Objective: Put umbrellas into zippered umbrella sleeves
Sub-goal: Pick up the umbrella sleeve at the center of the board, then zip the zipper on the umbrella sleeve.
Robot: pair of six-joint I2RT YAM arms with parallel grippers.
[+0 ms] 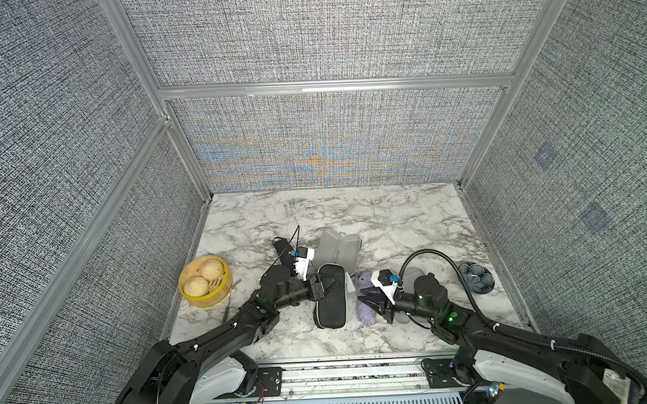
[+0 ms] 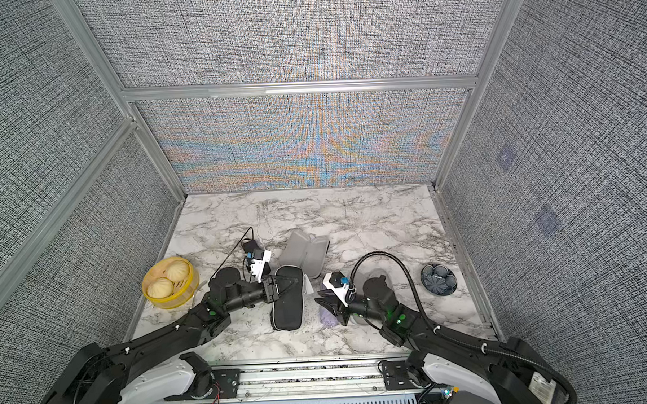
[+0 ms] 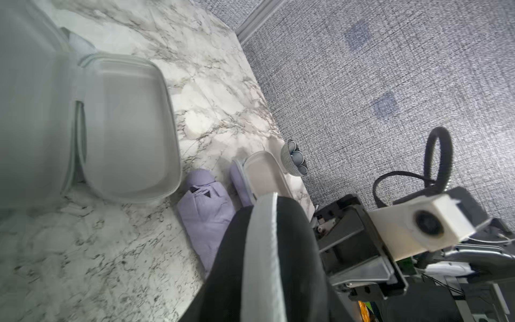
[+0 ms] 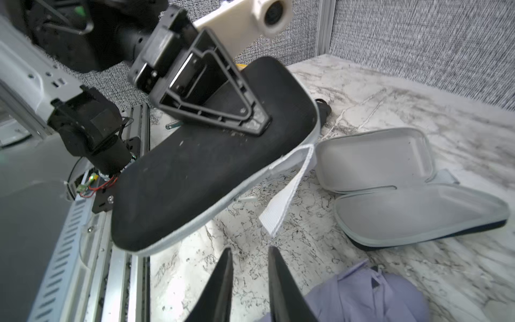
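Left pincer (image 4: 257, 122) clamped on black sleeve (image 4: 195, 172), right pincer (image 4: 249, 251) slightly apart, lavender umbrella (image 4: 370, 295) just beside it

The black sleeve (image 4: 195, 172) I held looked matt, finely napped cloth, its strap (image 4: 289, 189) ribbed white webbing. The open sleeve (image 4: 373, 159) showed smooth grey lining; the lavender umbrella (image 4: 370, 295) was creased fabric; the table (image 1: 390, 215), smooth marble-look.

Bright, even overhead light; shadows on the counter (image 1: 390, 215) are short and soft. Rainbow moiré covers the back wall (image 1: 323, 150) in both top views, and straight lines bow at the edges. In the left wrist view the near open case (image 3: 125, 125) is milky and out of focus. The right wrist view is sharper, corners smeared, with mild glare on the marble.
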